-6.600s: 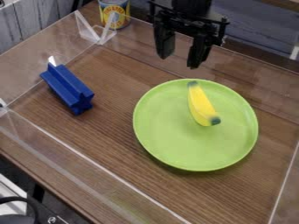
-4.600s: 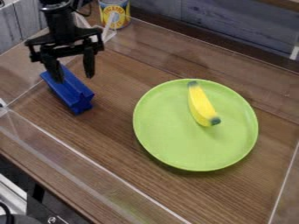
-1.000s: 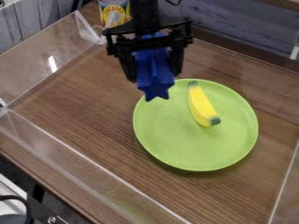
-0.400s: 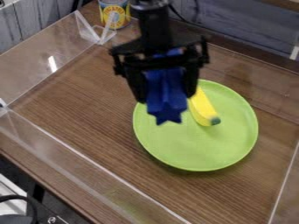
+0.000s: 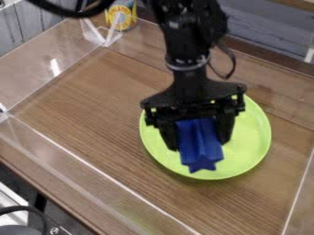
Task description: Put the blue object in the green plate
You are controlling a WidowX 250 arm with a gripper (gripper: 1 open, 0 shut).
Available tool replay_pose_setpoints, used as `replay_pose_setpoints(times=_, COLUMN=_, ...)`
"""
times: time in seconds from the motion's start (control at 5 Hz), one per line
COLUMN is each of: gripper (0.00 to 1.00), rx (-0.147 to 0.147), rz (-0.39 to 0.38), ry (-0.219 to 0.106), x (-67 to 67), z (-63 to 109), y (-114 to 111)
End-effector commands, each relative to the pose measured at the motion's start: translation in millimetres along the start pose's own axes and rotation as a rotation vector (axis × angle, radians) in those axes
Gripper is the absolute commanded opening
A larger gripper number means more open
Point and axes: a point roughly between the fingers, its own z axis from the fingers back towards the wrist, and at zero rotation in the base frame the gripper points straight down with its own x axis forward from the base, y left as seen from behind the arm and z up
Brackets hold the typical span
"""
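The blue object [image 5: 197, 144], a long royal-blue ridged block, hangs between the fingers of my gripper [image 5: 194, 119], which is shut on it. Gripper and block are low over the middle of the green plate [image 5: 249, 158], a large round lime-green plate on the wooden table. The block's lower end is close to the plate's surface; I cannot tell whether it touches. A yellow banana lay on the plate earlier; now it is hidden by the arm.
Clear plastic walls [image 5: 50, 69] fence the wooden table on the left, front and right. A yellow can [image 5: 117, 16] stands at the back left. The black arm [image 5: 186, 37] rises from the plate toward the top of the view.
The gripper carried the blue object from over the plate's left rim toward the plate's middle and lower. The banana is now covered by the arm.
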Motion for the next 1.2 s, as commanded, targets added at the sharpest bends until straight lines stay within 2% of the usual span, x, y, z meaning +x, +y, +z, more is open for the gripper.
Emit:
replay_pose_setpoints(times=0.0, gripper=0.0, rx=-0.045, rz=0.014, ry=-0.049, x=-2.0, z=5.7, y=-5)
replay_pose_setpoints(times=0.2, gripper=0.0, rx=-0.049, rz=-0.031, ry=-0.044, x=-7.4, z=2.9, y=-19)
replay_pose_setpoints(times=0.4, gripper=1.0, rx=-0.055, rz=-0.069, ry=-0.043, x=-12.2, z=-3.1, y=-32)
replay_pose_setpoints(times=0.8, gripper=1.0, rx=-0.054, rz=-0.049, ry=-0.044, x=-16.3, z=-29.8, y=-31)
replay_pose_setpoints(times=1.0, gripper=1.0, rx=-0.057, rz=-0.035, ry=-0.043, x=-6.5, z=-38.4, y=-18)
